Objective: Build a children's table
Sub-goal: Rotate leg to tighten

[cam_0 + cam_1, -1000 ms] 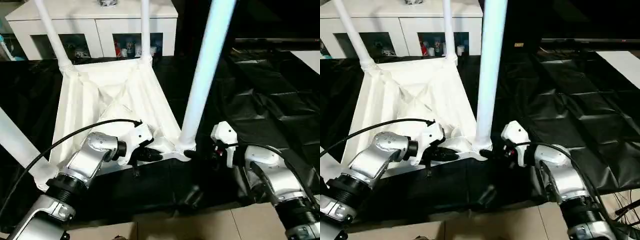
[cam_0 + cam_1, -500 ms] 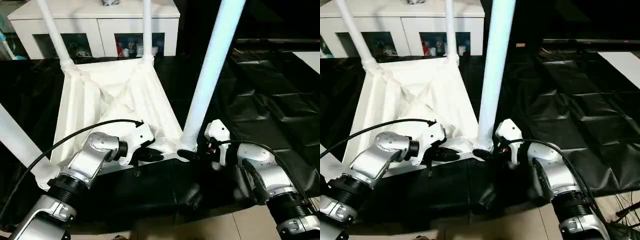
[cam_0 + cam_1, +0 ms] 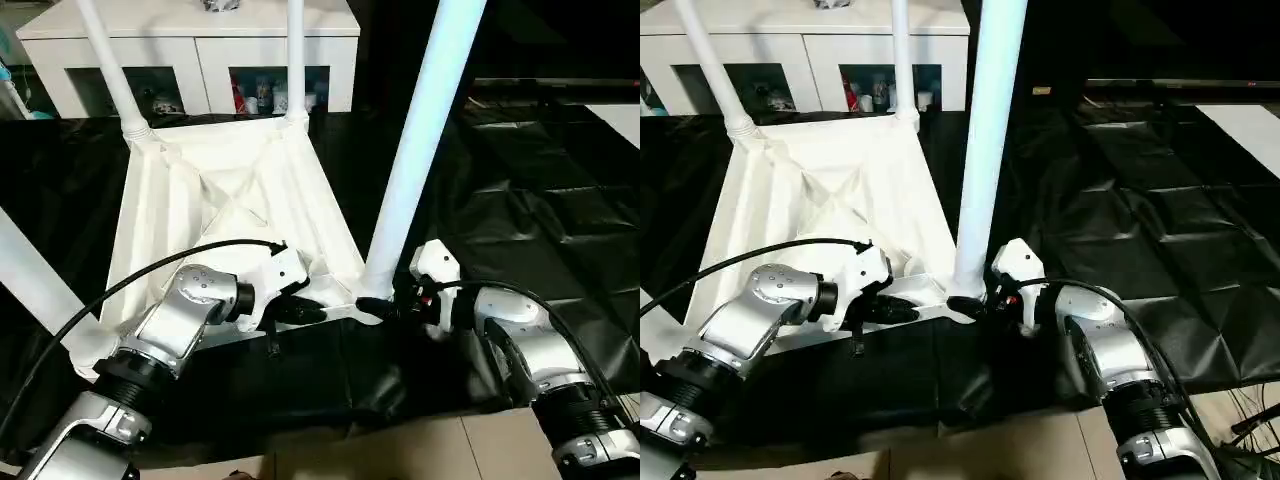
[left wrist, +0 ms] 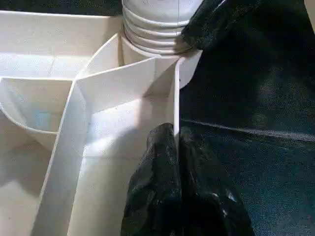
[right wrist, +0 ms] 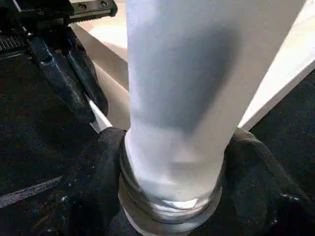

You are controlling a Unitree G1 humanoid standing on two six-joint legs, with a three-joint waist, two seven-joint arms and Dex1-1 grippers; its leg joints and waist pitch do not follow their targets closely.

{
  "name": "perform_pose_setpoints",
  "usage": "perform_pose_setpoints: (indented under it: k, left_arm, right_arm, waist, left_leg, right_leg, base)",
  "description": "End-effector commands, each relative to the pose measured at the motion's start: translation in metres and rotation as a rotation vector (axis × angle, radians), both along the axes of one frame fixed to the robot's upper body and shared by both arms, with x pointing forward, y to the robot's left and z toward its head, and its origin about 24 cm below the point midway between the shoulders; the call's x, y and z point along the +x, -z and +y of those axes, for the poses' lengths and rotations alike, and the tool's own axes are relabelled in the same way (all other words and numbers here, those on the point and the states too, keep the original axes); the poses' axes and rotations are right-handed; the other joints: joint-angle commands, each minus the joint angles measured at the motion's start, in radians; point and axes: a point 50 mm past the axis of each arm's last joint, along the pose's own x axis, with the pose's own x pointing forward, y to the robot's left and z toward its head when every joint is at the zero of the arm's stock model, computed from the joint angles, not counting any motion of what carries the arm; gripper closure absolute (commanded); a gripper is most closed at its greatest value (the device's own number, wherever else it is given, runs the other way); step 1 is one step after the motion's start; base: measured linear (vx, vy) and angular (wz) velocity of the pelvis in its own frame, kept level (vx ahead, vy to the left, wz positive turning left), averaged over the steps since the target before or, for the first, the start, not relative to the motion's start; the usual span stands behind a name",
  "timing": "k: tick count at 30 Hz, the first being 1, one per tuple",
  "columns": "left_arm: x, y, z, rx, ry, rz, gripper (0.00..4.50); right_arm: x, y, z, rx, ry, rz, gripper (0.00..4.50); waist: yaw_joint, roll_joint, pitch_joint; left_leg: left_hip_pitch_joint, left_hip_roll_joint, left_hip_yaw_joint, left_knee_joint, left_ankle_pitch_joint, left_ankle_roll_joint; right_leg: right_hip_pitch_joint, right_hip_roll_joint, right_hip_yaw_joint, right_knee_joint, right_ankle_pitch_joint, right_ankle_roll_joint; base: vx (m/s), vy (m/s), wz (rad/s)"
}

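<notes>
While near leg (image 3: pixel 420 160) stands in corner socket (image 4: pixel 157 46) (threaded), right pincer (image 5: pixel 167 196) grasps it; left pincer (image 4: pixel 176 162) clamps table rim (image 4: pixel 176 98).

Dim room; white table top (image 3: pixel 230 190) glares; black sheet (image 3: pixel 520 180) sheen; wrist views soft.

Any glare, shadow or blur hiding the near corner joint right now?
Left eye view: the near leg has a bluish cast; the corner socket sits against dark sheeting, readable. Left wrist view: soft shadows inside the ribs, the left gripper pinches the thin rim, close and slightly soft. Right wrist view: a broad grey shadow crosses the leg, the right gripper flanks its threaded base, edges blurred.
</notes>
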Motion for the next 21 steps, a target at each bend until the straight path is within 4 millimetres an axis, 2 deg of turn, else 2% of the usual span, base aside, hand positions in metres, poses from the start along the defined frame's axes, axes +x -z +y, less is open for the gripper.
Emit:
perform_pose_setpoints:
  k: [1,3,4,6,7,8,9,10,11,12,13,15,17,19,20,21]
  left_arm:
    - [-0.007,0.013,0.003,0.042,0.008,0.058,4.5]
    - [-0.007,0.013,0.003,0.04,0.001,0.058,4.5]
    - [-0.004,0.013,0.003,0.032,-0.031,0.057,4.5]
    - [-0.002,0.013,0.003,0.028,-0.063,0.056,4.5]
    - [0.003,0.014,0.001,0.029,-0.112,0.046,4.5]
    - [0.004,0.015,0.001,0.031,-0.12,0.044,4.5]
    - [0.007,0.015,-0.001,0.029,-0.157,0.045,4.5]
    - [0.009,0.016,-0.001,0.03,-0.173,0.045,4.5]
    - [0.014,0.017,-0.005,0.029,-0.235,0.039,4.5]
    - [0.019,0.018,-0.009,0.023,-0.284,0.035,4.5]
    - [0.022,0.018,-0.013,0.018,-0.311,0.032,4.5]
    - [0.028,0.018,-0.023,-0.002,-0.385,0.019,4.5]
    - [0.033,0.018,-0.033,-0.013,-0.436,0.006,4.5]
    - [0.036,0.018,-0.046,-0.026,-0.486,-0.006,4.5]
    - [0.037,0.018,-0.054,-0.036,-0.505,-0.01,4.5]
    - [0.038,0.019,-0.059,-0.041,-0.514,-0.012,4.5]
  right_arm:
    - [-0.001,0.002,0.001,0.011,-0.009,0.013,1.81]
    - [-0.001,0.003,0.001,0.012,-0.001,0.014,1.82]
    - [0.001,0.006,0.004,0.016,0.052,0.009,1.83]
    - [0.004,0.009,0.006,0.016,0.108,0.009,1.83]
    - [0.01,0.016,0.009,0.014,0.218,0.033,1.83]
    - [0.011,0.018,0.01,0.013,0.241,0.04,1.83]
    - [0.012,0.02,0.012,0.011,0.276,0.037,1.83]
    - [0.013,0.021,0.014,0.014,0.295,0.04,1.83]
    - [0.016,0.025,0.02,0.022,0.357,0.05,1.83]
    - [0.019,0.028,0.025,0.021,0.419,0.054,1.83]
    - [0.02,0.031,0.029,0.024,0.461,0.065,1.83]
    - [0.025,0.034,0.037,0.017,0.557,0.076,1.83]
    - [0.03,0.036,0.044,0.013,0.648,0.086,1.84]
    - [0.034,0.038,0.054,0.024,0.735,0.119,1.84]
    - [0.036,0.038,0.06,0.042,0.782,0.146,1.84]
    - [0.037,0.038,0.064,0.05,0.806,0.159,1.84]
  waist:
    - [0.003,-0.007,-0.069]
    - [0.003,-0.007,-0.069]
    - [0.003,-0.002,-0.069]
    - [0.001,-0.004,-0.067]
    - [-0.003,-0.004,-0.064]
    - [-0.009,-0.004,-0.061]
    - [-0.014,-0.004,-0.061]
    - [-0.017,-0.004,-0.061]
    - [-0.017,-0.001,-0.059]
    - [-0.022,-0.004,-0.054]
    - [-0.024,-0.005,-0.052]
    - [-0.029,-0.005,-0.051]
    - [-0.029,-0.005,-0.053]
    - [-0.034,-0.006,-0.053]
    - [-0.035,-0.009,-0.053]
    - [-0.037,-0.006,-0.054]
  left_leg:
    - [0.019,0.02,-0.013,-0.069,-0.247,0.042]
    - [0.02,0.02,-0.014,-0.069,-0.249,0.042]
    - [0.02,0.02,-0.014,-0.069,-0.25,0.039]
    - [0.019,0.02,-0.014,-0.071,-0.258,0.034]
    - [0.019,0.019,-0.015,-0.073,-0.273,0.024]
    - [0.022,0.017,-0.016,-0.076,-0.309,0.008]
    - [0.021,0.015,-0.02,-0.078,-0.335,-0.006]
    - [0.021,0.015,-0.021,-0.079,-0.343,-0.009]
    - [0.024,0.016,-0.022,-0.08,-0.364,-0.018]
    - [0.028,0.014,-0.022,-0.081,-0.397,-0.025]
    - [0.032,0.01,-0.025,-0.081,-0.423,-0.034]
    - [0.032,0.01,-0.03,-0.083,-0.439,-0.038]
    - [0.041,0.007,-0.033,-0.081,-0.466,-0.038]
    - [0.039,0.005,-0.034,-0.083,-0.473,-0.035]
    - [0.04,0.004,-0.036,-0.084,-0.479,-0.03]
    - [0.041,0.004,-0.037,-0.085,-0.486,-0.026]
  right_leg:
    - [0.042,-0.044,0.022,-0.072,-0.194,-0.229]
    - [0.042,-0.044,0.022,-0.073,-0.198,-0.229]
    - [0.042,-0.044,0.022,-0.073,-0.197,-0.23]
    - [0.041,-0.044,0.022,-0.074,-0.204,-0.229]
    - [0.039,-0.044,0.021,-0.076,-0.231,-0.226]
    - [0.036,-0.043,0.02,-0.083,-0.292,-0.215]
    - [0.039,-0.044,0.018,-0.084,-0.348,-0.196]
    - [0.038,-0.045,0.018,-0.087,-0.365,-0.188]
    - [0.033,-0.045,0.019,-0.091,-0.394,-0.175]
    - [0.028,-0.044,0.017,-0.098,-0.438,-0.165]
    - [0.026,-0.045,0.015,-0.103,-0.495,-0.15]
    - [0.025,-0.047,0.013,-0.11,-0.536,-0.13]
    - [0.018,-0.045,0.011,-0.117,-0.555,-0.119]
    - [0.016,-0.043,0.011,-0.117,-0.545,-0.116]
    - [0.016,-0.043,0.011,-0.118,-0.539,-0.113]
    - [0.015,-0.043,0.01,-0.119,-0.529,-0.114]
  base:
    - [0.0,0.0,0.0]
    - [0.0,0.0,0.0]
    - [0.0,0.0,0.0]
    - [0.0,0.0,0.0]
    - [0.0,0.0,0.0]
    - [0.0,0.0,0.0]
    - [0.0,0.0,0.0]
    - [0.0,0.0,0.0]
    - [0.0,0.0,0.0]
    - [0.0,0.0,0.0]
    - [0.0,0.0,0.0]
    - [0.0,0.0,0.0]
    - [0.0,0.0,0.0]
    - [0.0,0.0,0.0]
    - [0.0,0.0,0.0]
    - [0.0,0.0,0.0]
